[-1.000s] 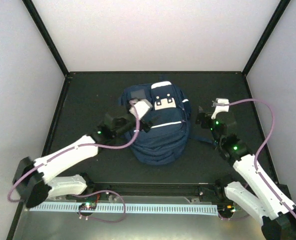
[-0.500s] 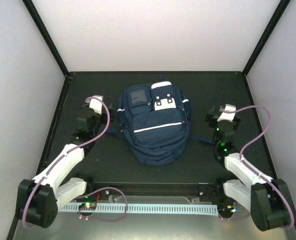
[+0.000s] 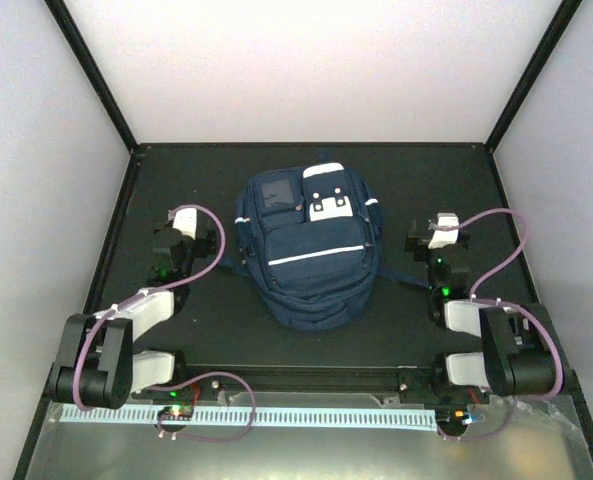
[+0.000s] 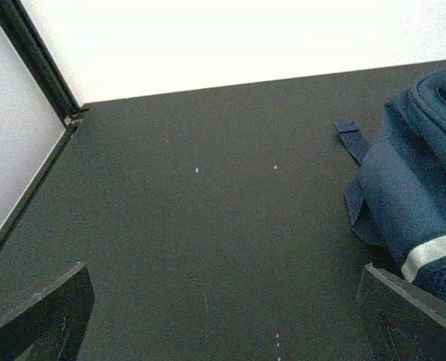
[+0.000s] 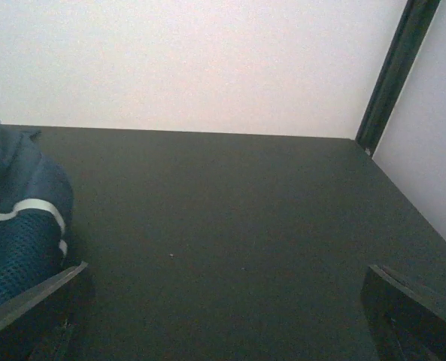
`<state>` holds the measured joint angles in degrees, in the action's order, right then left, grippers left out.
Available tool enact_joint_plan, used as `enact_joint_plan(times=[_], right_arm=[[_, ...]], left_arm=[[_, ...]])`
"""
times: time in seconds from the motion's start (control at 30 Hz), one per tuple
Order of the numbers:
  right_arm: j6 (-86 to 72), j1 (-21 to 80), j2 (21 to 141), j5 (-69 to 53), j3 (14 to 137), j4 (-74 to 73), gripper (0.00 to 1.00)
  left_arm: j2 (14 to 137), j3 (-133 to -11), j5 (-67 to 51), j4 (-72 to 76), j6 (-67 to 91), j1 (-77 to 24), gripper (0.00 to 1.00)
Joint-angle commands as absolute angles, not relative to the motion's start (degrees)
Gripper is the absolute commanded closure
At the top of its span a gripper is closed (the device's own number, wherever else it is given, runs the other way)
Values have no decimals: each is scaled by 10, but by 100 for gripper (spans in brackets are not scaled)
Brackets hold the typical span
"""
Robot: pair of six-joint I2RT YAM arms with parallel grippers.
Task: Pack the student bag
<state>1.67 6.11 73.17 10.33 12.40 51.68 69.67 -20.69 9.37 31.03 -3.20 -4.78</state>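
Note:
The student bag [image 3: 306, 250], navy blue with thin white stripes and a white buckle patch, lies closed in the middle of the dark table. My left gripper [image 3: 184, 235] stands open to the left of it, apart from it and holding nothing. To the bag's right, my right gripper [image 3: 439, 238] is open and empty too. In the left wrist view the bag's side and a strap [image 4: 418, 188] show at the right, beyond the left gripper [image 4: 223, 320]. The right wrist view has the bag [image 5: 16, 226] at the left edge, beside the right gripper [image 5: 223, 320].
Both arms are folded back near their bases at the near edge. White walls with black corner posts [image 3: 96, 75] close in the table [image 3: 206, 170] on three sides. A white toothed rail [image 3: 306, 415] runs along the front.
The left gripper has come off the top of the bag and drawn back to the left. The right arm has folded back toward its base too. The bag has stayed in place.

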Motion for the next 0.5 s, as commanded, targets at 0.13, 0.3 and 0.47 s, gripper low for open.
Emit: enact_joint_plan(times=[0.13, 0.3, 0.47], right_arm=[[11, 27, 805, 45, 148, 613, 0], [2, 25, 805, 59, 154, 603, 1], [2, 23, 803, 60, 156, 597, 0]], left_arm=[[769, -185, 25, 502, -57, -34, 1], [796, -175, 20, 544, -51, -26, 1], [792, -173, 76, 542, -19, -26, 1]])
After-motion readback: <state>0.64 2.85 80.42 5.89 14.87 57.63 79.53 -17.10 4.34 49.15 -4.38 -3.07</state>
